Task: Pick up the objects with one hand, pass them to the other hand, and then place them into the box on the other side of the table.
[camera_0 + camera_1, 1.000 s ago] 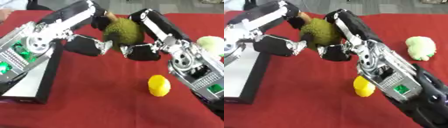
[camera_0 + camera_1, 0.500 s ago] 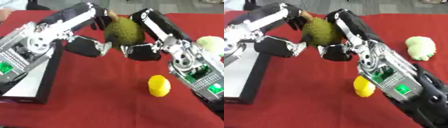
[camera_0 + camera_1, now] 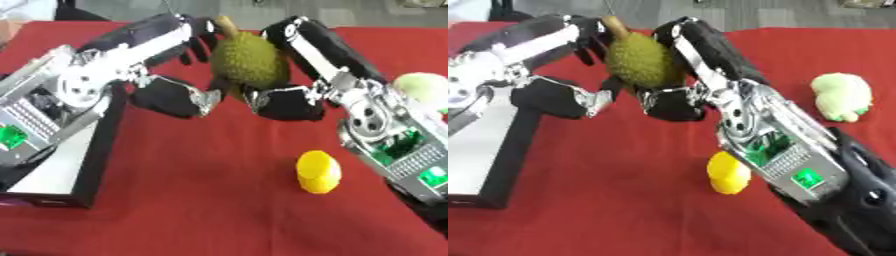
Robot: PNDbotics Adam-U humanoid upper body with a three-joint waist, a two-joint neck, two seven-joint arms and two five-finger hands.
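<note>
Red cloth covers the bench [image 3: 192,200]. Above it, right hand [image 3: 284,100] curls its fingers around a spiky green durian [image 3: 248,61], left hand's fingers opened off it. Nearby lie a yellow lemon [image 3: 318,171], a pale green fruit [image 3: 842,96], and at the left a box [image 3: 66,165].

Olive-green spiky durian [image 3: 248,62] with a brown stem, black fingers [image 3: 194,44] around it, all over a deep red tabletop [image 3: 201,190]. Yellow lemon [image 3: 318,172] below, pale green fruit [image 3: 843,96] at right, black-edged grey box [image 3: 52,165] left.
</note>
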